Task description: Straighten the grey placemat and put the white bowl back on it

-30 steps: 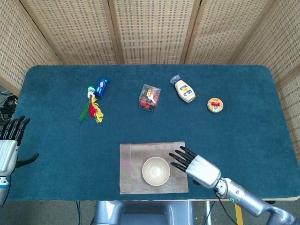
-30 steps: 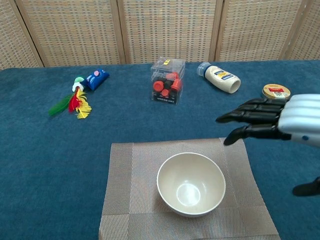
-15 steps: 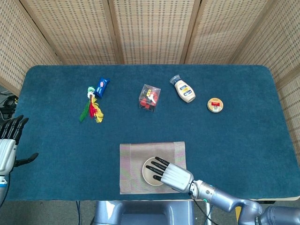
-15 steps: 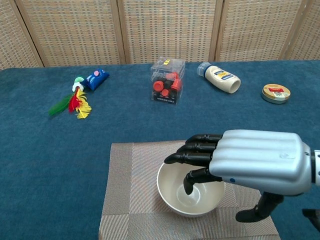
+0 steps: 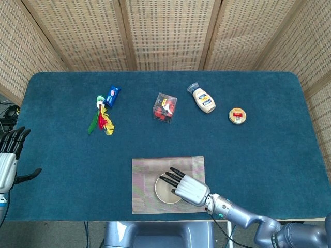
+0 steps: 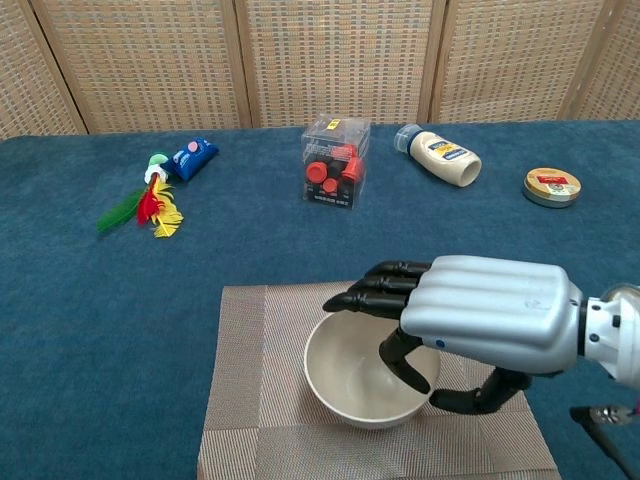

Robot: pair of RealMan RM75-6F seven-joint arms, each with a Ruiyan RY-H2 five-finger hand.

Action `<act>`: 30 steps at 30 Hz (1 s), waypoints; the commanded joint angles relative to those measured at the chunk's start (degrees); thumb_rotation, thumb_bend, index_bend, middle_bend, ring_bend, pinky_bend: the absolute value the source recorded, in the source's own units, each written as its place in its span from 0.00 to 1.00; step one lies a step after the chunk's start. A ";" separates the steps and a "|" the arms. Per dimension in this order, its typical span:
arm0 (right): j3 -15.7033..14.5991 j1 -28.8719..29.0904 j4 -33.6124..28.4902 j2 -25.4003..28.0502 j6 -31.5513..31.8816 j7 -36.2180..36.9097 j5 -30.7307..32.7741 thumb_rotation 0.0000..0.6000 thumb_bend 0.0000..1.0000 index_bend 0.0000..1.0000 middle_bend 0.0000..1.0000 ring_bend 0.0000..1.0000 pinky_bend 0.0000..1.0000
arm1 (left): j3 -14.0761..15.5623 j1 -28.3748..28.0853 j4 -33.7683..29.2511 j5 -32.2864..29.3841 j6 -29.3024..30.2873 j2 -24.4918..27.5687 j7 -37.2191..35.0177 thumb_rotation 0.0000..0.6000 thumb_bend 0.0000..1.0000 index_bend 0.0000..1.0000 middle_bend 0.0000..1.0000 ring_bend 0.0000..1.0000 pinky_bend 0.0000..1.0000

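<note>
- Right hand (image 6: 470, 315) reached over the white bowl (image 6: 355, 385), fingers (image 6: 375, 298) stretched across the rim, one curled down inside, thumb hooked at the outer wall; seemingly gripped the bowl's near-right rim.
- White bowl (image 5: 166, 191) sat on the grey placemat (image 5: 146, 181), near its middle, tipped slightly in the chest view.
- Grey placemat (image 6: 250, 400) lay flat on the blue table (image 5: 258, 150), close to the front edge, sides roughly square to that edge.
- Left hand (image 5: 10, 155) stayed out at the table's far left edge, fingers spread apart, nothing in them.
- Further back, in a row: blue packet (image 5: 113, 95) with coloured feathers (image 5: 102, 122) just beside it, clear box (image 5: 164, 107) of red pieces, white bottle (image 5: 202, 99) on its side, small round tin (image 5: 237, 115).
</note>
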 commanded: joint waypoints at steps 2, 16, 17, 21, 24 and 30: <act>0.19 -0.44 3.83 -2.17 6.34 7.32 -0.97 1.00 0.57 0.71 0.00 0.00 0.00 | -0.02 -0.03 -0.04 0.01 -0.05 0.02 -0.04 1.00 0.00 0.00 0.00 0.00 0.00; 8.97 -3.35 11.34 3.09 16.36 11.93 9.28 1.00 0.57 0.74 0.00 0.00 0.00 | 0.07 0.19 -0.49 0.31 0.16 0.29 -0.23 1.00 0.00 0.00 0.00 0.00 0.00; 9.68 -3.75 11.79 3.49 15.68 12.01 11.62 1.00 0.57 0.74 0.00 0.00 0.00 | 0.09 0.22 -0.55 0.33 0.19 0.30 -0.19 1.00 0.00 0.00 0.00 0.00 0.00; 12.21 -5.30 14.19 4.60 12.18 10.17 21.61 1.00 0.58 0.74 0.00 0.00 0.00 | 0.13 0.30 -0.80 0.44 0.30 0.38 -0.07 1.00 0.00 0.00 0.00 0.00 0.00; 13.26 -6.25 15.49 5.13 9.20 7.18 28.66 1.00 0.58 0.74 0.00 0.00 0.00 | 0.16 0.28 -0.90 0.42 0.19 0.37 0.05 1.00 0.00 0.00 0.00 0.00 0.00; 13.45 -7.32 16.65 6.01 3.67 1.51 39.81 1.00 0.58 0.74 0.00 0.00 0.00 | 0.25 0.17 -1.06 0.46 -0.09 0.30 0.40 1.00 0.00 0.00 0.00 0.00 0.00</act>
